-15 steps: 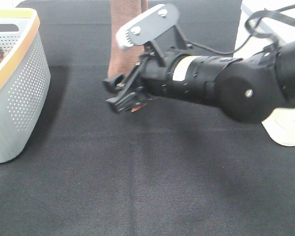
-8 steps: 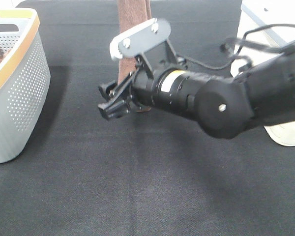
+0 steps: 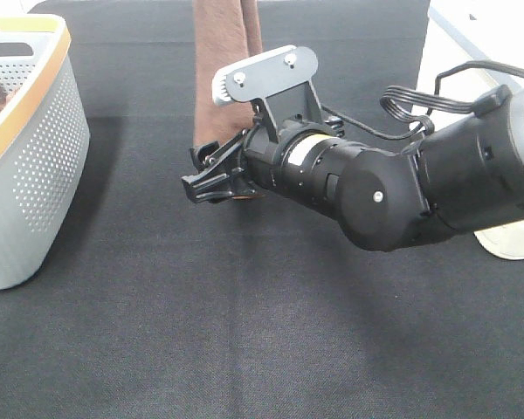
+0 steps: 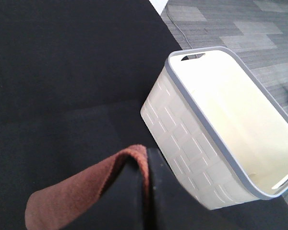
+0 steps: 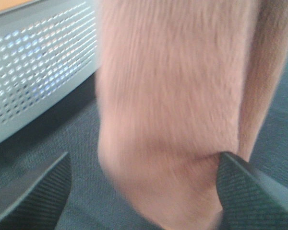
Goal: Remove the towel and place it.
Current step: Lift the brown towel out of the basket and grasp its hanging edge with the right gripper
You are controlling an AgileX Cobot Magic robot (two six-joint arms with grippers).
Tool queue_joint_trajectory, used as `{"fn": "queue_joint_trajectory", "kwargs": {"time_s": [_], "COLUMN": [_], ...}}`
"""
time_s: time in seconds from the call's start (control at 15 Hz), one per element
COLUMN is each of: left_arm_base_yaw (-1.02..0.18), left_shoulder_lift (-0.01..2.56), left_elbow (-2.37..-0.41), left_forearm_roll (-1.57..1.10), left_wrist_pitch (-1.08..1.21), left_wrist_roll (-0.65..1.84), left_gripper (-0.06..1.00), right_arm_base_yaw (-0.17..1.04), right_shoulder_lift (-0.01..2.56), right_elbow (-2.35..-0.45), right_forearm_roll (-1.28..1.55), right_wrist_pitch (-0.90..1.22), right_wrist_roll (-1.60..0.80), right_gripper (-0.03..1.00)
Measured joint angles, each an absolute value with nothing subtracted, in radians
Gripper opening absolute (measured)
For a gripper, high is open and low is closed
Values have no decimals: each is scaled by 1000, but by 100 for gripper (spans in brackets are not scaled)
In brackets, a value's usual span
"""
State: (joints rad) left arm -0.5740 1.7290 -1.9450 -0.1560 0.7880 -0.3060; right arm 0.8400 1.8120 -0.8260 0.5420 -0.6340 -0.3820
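Reddish-brown terry, the towel (image 3: pixel 220 70), hung as a narrow strip down to my right end effector (image 3: pixel 208 173), clear of the grey basket (image 3: pixel 35 148). I judged removal done and placing not yet done. The left end effector (image 4: pixel 147 196), out of the high view, had its jaws closed on a fold of the towel. The right one's jaws stood wide apart, gripping the towel's lower end between them; only its wrist view showed that. Only the left wrist view showed inside the white basket (image 4: pixel 221 129), below the left end effector on the table (image 4: pixel 62 72).
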Motion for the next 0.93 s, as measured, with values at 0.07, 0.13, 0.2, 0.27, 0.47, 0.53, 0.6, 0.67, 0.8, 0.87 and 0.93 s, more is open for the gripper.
{"fn": "queue_joint_trajectory", "kwargs": {"time_s": [0.07,0.13,0.2,0.27,0.47,0.53,0.6,0.67,0.8,0.87,0.93], "left_arm_base_yaw": [-574,-574,-574,-574,-574,-574,-574,-574,-575,-576,-582], "left_shoulder_lift": [1728,1728,1728,1728,1728,1728,1728,1728,1728,1728,1728], "left_elbow": [-1945,-1945,-1945,-1945,-1945,-1945,-1945,-1945,-1945,-1945,-1945], "left_forearm_roll": [-154,-154,-137,-113,-71,-71,-76,-97,-114,-119,-122], "left_wrist_pitch": [786,786,785,780,755,743,731,728,727,727,726], "left_wrist_roll": [-295,-295,-290,-289,-288,-288,-288,-288,-287,-287,-286], "left_gripper": [0,0,0,0,0,0,0,0,0,0,0], "right_arm_base_yaw": [840,840,840,840,840,848,865,893,922,922,922], "right_shoulder_lift": [1812,1812,1807,1793,1696,1664,1644,1642,1672,1710,1735], "right_elbow": [-826,-826,-826,-826,-826,-826,-826,-826,-827,-827,-827], "right_forearm_roll": [542,542,542,543,542,532,506,467,436,460,465], "right_wrist_pitch": [-632,-632,-612,-575,-498,-493,-501,-530,-573,-579,-579], "right_wrist_roll": [-383,-383,-383,-383,-383,-383,-383,-383,-383,-381,-381], "right_gripper": [79,79,79,79,79,79,79,79,79,78,78]}}
